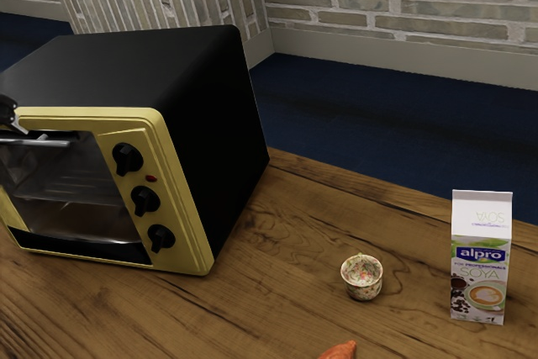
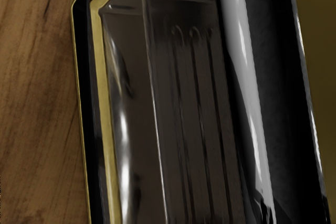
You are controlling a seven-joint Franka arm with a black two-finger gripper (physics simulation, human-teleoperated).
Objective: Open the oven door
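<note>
Oven door (image 1: 71, 182) on the yellow-fronted oven (image 1: 197, 241), at the exterior view's left, on the table (image 1: 282, 250). Gripper (image 1: 13, 124) near the pale handle (image 2: 243, 61); you cannot tell whether it is released or clenched. Handle looks rigid, smooth, likely slippery: take the bar itself, clear of its mount. Expect a stiff door, probably bottom-hinged; pull steadily, sparing the glass (image 2: 184, 129).

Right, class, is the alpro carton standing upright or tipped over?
Upright: the carton stands on its base on the wooden table, its front lettering right way up.
</note>
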